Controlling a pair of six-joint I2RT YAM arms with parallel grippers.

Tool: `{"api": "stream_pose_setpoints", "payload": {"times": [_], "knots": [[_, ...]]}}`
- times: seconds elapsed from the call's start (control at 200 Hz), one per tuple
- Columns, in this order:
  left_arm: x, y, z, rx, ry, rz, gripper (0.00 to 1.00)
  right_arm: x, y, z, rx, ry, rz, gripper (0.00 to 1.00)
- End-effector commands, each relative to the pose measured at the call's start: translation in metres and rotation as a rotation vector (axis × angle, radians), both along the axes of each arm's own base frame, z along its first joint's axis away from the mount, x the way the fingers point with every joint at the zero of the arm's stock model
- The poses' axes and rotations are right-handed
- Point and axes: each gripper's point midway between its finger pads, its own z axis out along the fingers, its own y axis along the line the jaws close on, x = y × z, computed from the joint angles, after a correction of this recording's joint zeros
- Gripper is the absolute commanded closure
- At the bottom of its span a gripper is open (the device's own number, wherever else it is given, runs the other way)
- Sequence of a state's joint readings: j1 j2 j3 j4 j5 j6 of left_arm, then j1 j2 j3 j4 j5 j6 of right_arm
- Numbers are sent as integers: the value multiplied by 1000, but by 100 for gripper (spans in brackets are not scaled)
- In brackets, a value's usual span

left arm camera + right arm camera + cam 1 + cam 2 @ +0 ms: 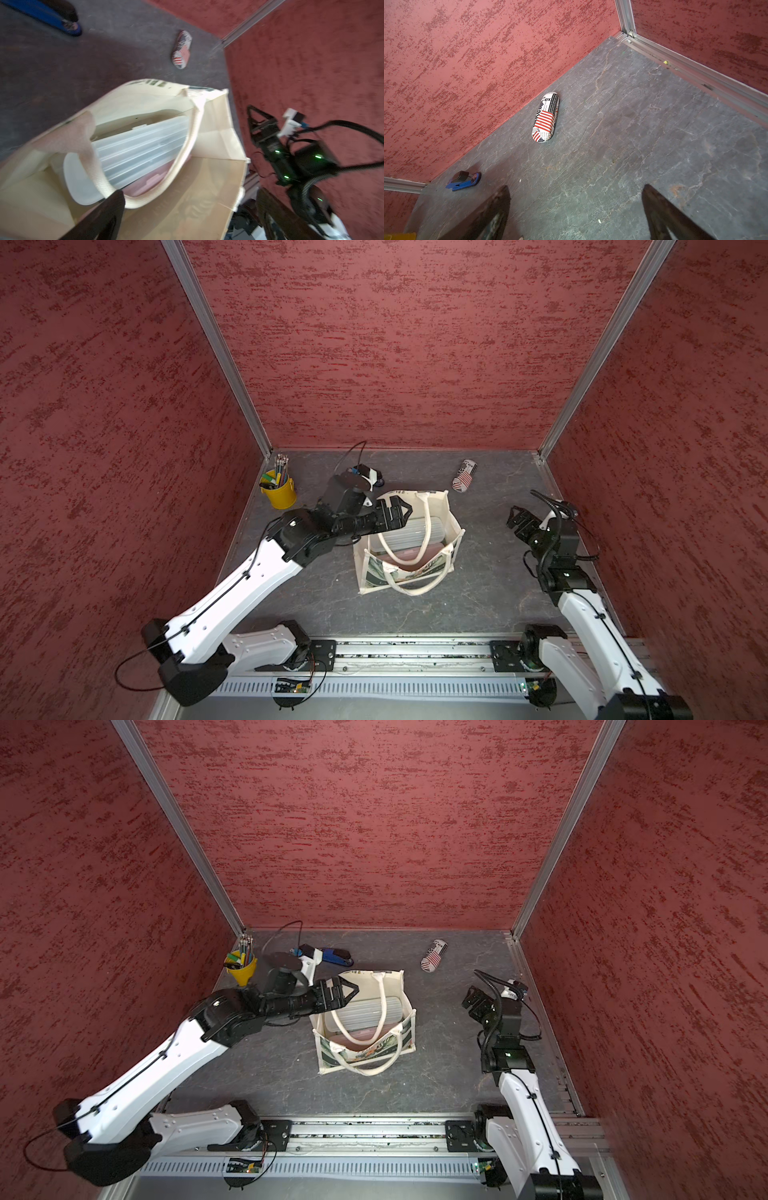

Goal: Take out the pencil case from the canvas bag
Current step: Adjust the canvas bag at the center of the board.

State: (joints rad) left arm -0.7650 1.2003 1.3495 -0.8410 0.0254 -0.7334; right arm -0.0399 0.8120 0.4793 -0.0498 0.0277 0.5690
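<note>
The cream canvas bag (449, 506) (401, 982) stands open mid-table, its leaf print facing the front. Inside lies a translucent ribbed pencil case (409, 531) (141, 149) with a flat pink thing (153, 180) beside it. One looped handle (97, 166) drapes across the case. My left gripper (405, 510) (353, 990) (189, 192) hovers open over the bag's left rim, holding nothing. Its fingertips (116, 195) hang well above the bag. My right gripper (513, 518) (467, 998) (575, 187) is open and empty above bare table, to the right of the bag.
A flag-printed glasses case (464, 476) (546, 118) lies at the back right. A blue stapler (332, 956) (464, 180) lies behind the left arm. A yellow cup of pens (280, 489) stands in the back left corner. Red walls close three sides.
</note>
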Motion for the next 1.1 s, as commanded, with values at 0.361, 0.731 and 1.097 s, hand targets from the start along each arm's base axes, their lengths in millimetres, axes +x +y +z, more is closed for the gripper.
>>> {"api": "stream_pose_setpoints", "payload": {"times": [0.361, 0.731, 1.097], "knots": [[1, 53, -44, 277, 64, 167, 1, -1, 1, 12, 4, -40, 0, 1], [26, 17, -78, 270, 108, 83, 10, 1, 1, 13, -9, -41, 4, 1], [39, -12, -62, 90, 110, 55, 100, 0, -1, 18, -30, -47, -1, 1]]}}
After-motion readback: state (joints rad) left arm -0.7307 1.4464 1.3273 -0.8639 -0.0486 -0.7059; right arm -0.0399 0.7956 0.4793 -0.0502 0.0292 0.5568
